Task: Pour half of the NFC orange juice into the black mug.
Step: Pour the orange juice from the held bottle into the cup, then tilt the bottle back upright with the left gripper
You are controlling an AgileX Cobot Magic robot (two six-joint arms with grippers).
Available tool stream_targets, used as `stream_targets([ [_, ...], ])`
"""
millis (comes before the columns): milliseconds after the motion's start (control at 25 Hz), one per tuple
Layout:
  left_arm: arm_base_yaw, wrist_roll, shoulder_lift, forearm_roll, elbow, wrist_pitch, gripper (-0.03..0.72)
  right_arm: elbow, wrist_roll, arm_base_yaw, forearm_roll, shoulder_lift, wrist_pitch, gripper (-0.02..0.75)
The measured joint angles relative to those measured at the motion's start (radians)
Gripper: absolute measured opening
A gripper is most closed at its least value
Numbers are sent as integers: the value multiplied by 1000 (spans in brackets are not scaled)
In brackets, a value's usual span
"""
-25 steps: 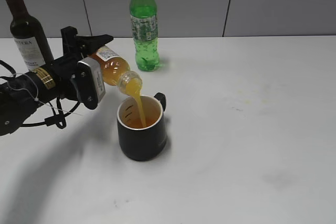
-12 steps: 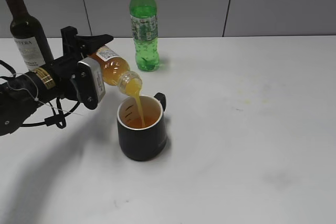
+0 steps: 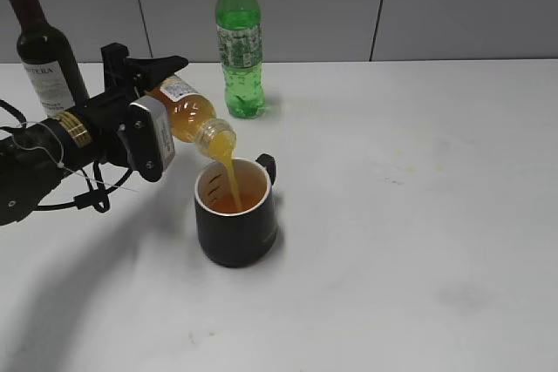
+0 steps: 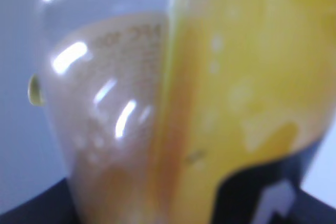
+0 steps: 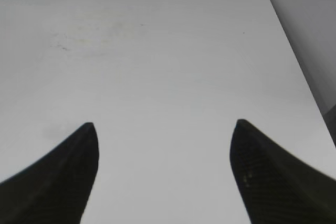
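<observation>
My left gripper (image 3: 150, 102) is shut on the NFC orange juice bottle (image 3: 193, 119) and holds it tilted, neck down to the right, over the black mug (image 3: 235, 213). A thin stream of juice runs from the neck into the mug, which holds orange liquid. The mug stands upright on the white table, handle at its back right. The left wrist view is filled by the blurred bottle (image 4: 226, 103). My right gripper (image 5: 164, 129) is open and empty over bare table; it is outside the exterior view.
A tall green soda bottle (image 3: 239, 41) stands behind the mug at the back. A dark wine bottle (image 3: 42, 45) stands at the back left, just behind my left arm. The white table (image 3: 418, 215) stretches to the right.
The bottle stays tilted and juice keeps pouring; the level in the mug looks slightly higher. The arms have not visibly moved.
</observation>
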Motion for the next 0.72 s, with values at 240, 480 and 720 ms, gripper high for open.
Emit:
stream_targets([
  [240,0,28,0,-1,0,0,473,0,0,0,0,0,0,592],
  [480,0,39,0,-10,0,-4,473,0,0,0,0,0,0,592],
  [720,0,47,0,-18,0,-7,473,0,0,0,0,0,0,592],
])
